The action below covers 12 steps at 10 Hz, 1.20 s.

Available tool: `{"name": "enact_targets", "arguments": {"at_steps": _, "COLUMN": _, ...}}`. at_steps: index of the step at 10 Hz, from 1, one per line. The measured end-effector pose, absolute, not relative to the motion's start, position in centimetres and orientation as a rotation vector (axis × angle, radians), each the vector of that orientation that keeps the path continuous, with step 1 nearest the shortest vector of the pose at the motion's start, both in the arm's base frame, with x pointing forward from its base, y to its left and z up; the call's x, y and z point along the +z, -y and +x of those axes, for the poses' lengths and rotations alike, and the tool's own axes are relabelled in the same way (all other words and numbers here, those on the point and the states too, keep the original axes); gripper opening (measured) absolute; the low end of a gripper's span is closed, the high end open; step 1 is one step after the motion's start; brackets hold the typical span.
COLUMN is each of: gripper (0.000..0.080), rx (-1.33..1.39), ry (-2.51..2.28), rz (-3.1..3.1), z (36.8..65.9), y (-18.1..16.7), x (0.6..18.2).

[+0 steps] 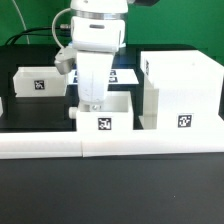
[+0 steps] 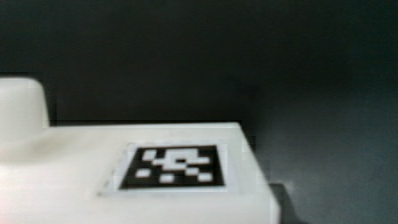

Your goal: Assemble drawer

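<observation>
Gripper (image 1: 93, 106) hangs low over the middle tray (image 1: 112, 119), its grip hard to read. Housing (image 1: 180, 90) stands just beside, on the exterior view's right. Second tray (image 1: 38, 83) sits apart, left.

The white robot arm (image 1: 97, 30) runs off the exterior view's top edge. Its gripper (image 1: 92, 106) dips behind the wall of the small white plastic tray (image 1: 120, 121), so the jaws' spacing cannot be told. The wrist view is blurred, and its edge cuts a rounded white shape (image 2: 18, 112).
</observation>
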State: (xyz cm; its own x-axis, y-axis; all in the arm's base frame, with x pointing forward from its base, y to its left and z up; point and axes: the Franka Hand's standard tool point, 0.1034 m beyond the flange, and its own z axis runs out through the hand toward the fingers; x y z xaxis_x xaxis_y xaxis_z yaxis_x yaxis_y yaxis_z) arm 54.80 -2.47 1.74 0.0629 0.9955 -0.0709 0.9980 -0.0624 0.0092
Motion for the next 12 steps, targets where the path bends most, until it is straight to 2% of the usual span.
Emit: {"name": "enact_targets", "arguments": {"at_steps": 12, "gripper": 0.0042, "rx": -0.075, "ry": -2.119, "rz": 2.26, "z": 54.91, "y": 1.26, "x": 1.81}}
